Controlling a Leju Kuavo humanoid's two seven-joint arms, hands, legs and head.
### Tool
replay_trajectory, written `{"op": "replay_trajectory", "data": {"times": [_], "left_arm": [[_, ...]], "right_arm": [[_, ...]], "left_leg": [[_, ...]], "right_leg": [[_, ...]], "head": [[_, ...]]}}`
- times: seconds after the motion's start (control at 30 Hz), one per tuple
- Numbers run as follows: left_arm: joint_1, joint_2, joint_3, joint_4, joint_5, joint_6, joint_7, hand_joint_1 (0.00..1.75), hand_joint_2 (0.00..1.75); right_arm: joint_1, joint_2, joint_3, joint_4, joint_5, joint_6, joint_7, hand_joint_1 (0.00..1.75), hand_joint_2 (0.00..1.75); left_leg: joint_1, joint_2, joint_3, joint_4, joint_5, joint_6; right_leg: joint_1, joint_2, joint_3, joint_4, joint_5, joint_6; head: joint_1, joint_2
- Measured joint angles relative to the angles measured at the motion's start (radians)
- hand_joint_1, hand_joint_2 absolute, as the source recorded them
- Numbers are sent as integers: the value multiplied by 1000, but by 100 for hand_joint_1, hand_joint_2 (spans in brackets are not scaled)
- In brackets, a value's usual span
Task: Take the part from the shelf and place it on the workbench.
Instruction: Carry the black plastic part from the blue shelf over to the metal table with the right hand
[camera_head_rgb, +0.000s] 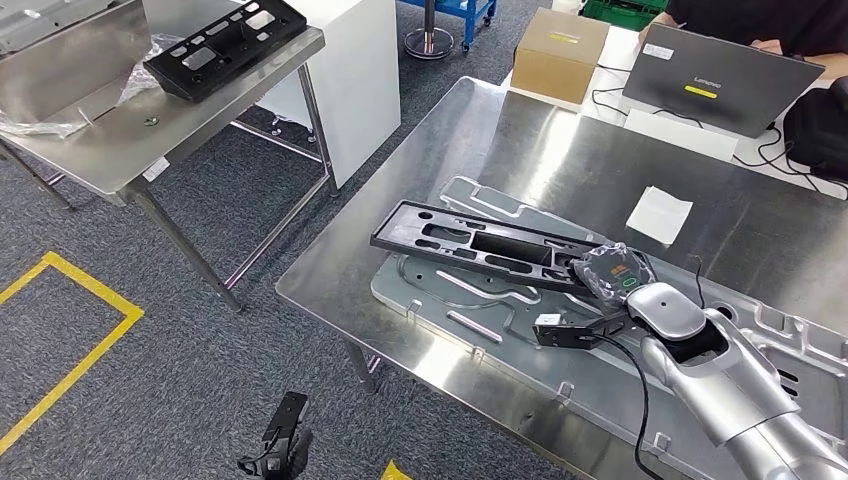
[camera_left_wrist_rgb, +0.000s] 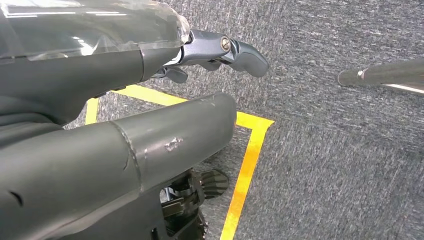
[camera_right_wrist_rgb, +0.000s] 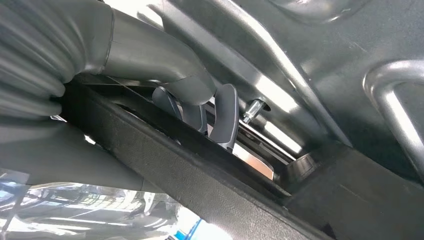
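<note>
We judge the task almost done: the black part (camera_head_rgb: 480, 247) lies across the metal panel on the worktop (camera_head_rgb: 560, 150), our right hand (camera_head_rgb: 612, 275) fingers (camera_right_wrist_rgb: 225, 117) gripping it, release left.

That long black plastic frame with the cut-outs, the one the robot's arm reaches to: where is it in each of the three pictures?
Head view: the black frame lies centre, across the silver metal panel on the workbench, right hand at its end.
Left wrist view: not in it; carpet and yellow floor tape.
Right wrist view: a dark textured bar running diagonally, fingers curled over its edge.
Shared landmark: the metal panel.
</note>
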Motion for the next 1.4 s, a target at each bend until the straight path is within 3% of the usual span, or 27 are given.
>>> {"op": "replay_trajectory", "data": {"times": [0.5,0.6,0.67,0.77,0.87,0.93,1.13,1.4], "left_arm": [[0,0,-1,0,5,-4,-1,0,0],[3,1,-1,0,17,0,-11,0,0],[7,1,-1,0,28,4,-20,0,0],[22,2,0,0,41,7,-29,0,0],[39,3,2,0,42,13,-39,0,0],[46,3,2,0,42,15,-45,0,0],[51,3,2,0,39,16,-52,0,0],[50,3,2,0,38,21,-60,0,0]], "right_arm": [[-7,-5,20,13,1,-22,14,175,175],[11,-5,19,12,5,-89,68,175,175],[60,-1,-2,-17,15,-183,138,175,175],[214,36,-127,-162,22,-391,222,175,175],[386,111,-295,-372,-77,-594,191,175,175],[469,159,-402,-521,-156,-678,157,175,175],[579,228,-622,-726,-233,-692,88,175,175],[642,260,-709,-787,-248,-693,51,175,175]], "left_leg": [[0,0,1,1,0,0],[0,0,1,1,0,0],[0,-2,0,1,0,0],[0,-6,-2,1,0,0],[1,-8,-6,1,-1,0],[1,-10,-7,1,-3,-1],[0,-7,-4,1,-7,-2],[-1,-4,-3,1,-8,-1]], "right_leg": [[0,0,1,0,0,0],[0,0,1,0,0,0],[0,-2,2,0,0,0],[0,-8,1,0,-2,2],[0,-10,-3,0,-5,1],[0,-11,-4,0,-7,0],[1,-7,-2,0,-10,-1],[0,-5,-1,0,-10,0]], "head": [[0,0],[0,0],[0,0],[0,0],[-1,0],[-1,0],[0,0],[0,0]]}}
